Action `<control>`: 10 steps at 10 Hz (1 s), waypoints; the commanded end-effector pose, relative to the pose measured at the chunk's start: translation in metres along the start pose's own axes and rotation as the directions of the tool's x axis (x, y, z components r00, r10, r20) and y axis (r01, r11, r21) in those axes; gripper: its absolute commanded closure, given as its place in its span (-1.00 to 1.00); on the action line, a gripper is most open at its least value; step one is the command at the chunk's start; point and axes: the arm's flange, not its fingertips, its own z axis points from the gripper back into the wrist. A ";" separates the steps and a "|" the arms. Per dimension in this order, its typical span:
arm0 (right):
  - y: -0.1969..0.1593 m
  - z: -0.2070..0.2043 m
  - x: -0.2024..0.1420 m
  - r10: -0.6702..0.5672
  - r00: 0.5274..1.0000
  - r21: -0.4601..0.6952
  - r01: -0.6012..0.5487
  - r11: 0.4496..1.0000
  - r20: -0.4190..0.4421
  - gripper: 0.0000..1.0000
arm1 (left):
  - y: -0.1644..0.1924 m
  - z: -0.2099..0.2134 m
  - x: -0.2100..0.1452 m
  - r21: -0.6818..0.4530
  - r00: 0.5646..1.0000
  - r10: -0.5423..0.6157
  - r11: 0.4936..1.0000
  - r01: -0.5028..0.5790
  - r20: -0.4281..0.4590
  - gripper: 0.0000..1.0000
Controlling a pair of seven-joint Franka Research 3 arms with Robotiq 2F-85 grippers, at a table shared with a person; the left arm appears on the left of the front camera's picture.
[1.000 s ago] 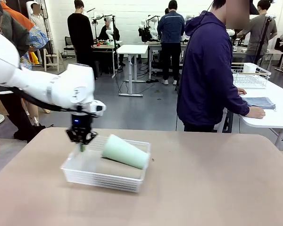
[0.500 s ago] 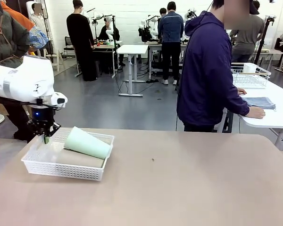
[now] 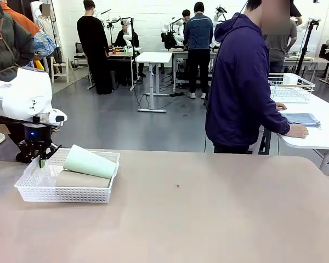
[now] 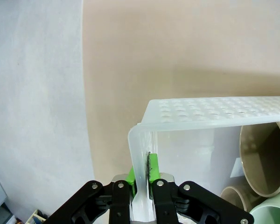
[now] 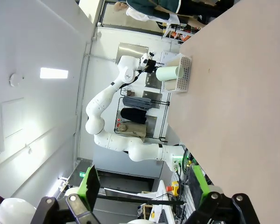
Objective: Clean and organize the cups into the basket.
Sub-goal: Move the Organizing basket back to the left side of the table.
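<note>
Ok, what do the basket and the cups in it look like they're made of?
Basket: white plastic, slightly glossy, moulded with perforated grid walls; the rim looks thin and translucent where the left gripper pinches it. Mint green cup and tan cups: matte, smooth, opaque, thick-walled; possibly plastic or a fibre composite, can't tell which.

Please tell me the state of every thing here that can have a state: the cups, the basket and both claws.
Left claw: shut on the basket's rim.
Right claw: open, holding nothing.
Basket: resting on the table near its left edge, loaded with cups.
Mint green cup: lying on its side on top of the tan cups.
Tan cups: lying on their sides in the basket.
</note>
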 end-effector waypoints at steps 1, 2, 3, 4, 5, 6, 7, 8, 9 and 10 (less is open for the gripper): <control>0.000 -0.001 -0.001 0.000 1.000 0.007 0.000 1.000 0.000 -1.00 | 0.018 -0.005 0.010 0.036 1.000 0.021 0.999 -0.022 0.023 0.87; 0.000 -0.001 -0.001 0.000 1.000 0.007 0.000 1.000 0.000 -1.00 | 0.022 -0.006 0.012 0.033 0.999 0.020 0.999 -0.021 0.026 0.87; 0.000 -0.001 -0.001 0.000 1.000 0.007 0.000 1.000 0.000 -1.00 | 0.025 -0.007 0.012 0.005 0.999 0.016 1.000 -0.016 0.037 -0.22; 0.000 -0.001 -0.001 0.000 1.000 0.007 0.000 1.000 0.000 -1.00 | 0.025 -0.006 0.012 0.007 0.999 0.011 1.000 -0.011 0.039 -0.33; 0.000 -0.001 -0.001 0.000 1.000 0.007 0.000 1.000 0.000 -1.00 | 0.026 -0.006 0.012 0.012 0.999 0.017 1.000 -0.018 0.039 -1.00; 0.000 -0.001 -0.001 0.000 1.000 0.007 0.000 1.000 0.000 -1.00 | 0.025 -0.006 0.012 0.016 0.999 0.016 1.000 -0.017 0.039 -1.00; 0.000 -0.001 -0.001 0.000 1.000 0.007 0.000 1.000 0.000 -1.00 | 0.025 -0.006 0.011 0.014 0.999 0.016 1.000 -0.017 0.039 -1.00; 0.000 -0.001 -0.001 0.000 1.000 0.007 0.000 1.000 0.000 -1.00 | 0.025 -0.005 0.010 0.015 0.999 0.020 1.000 -0.021 0.042 -0.79; 0.000 -0.001 -0.001 0.000 1.000 0.007 0.000 1.000 0.000 -1.00 | 0.026 -0.005 0.010 0.018 0.999 0.021 1.000 -0.021 0.042 -0.97; 0.000 -0.001 -0.001 0.000 1.000 0.007 0.000 1.000 0.000 -1.00 | 0.026 -0.005 0.010 0.019 0.999 0.021 1.000 -0.022 0.040 -1.00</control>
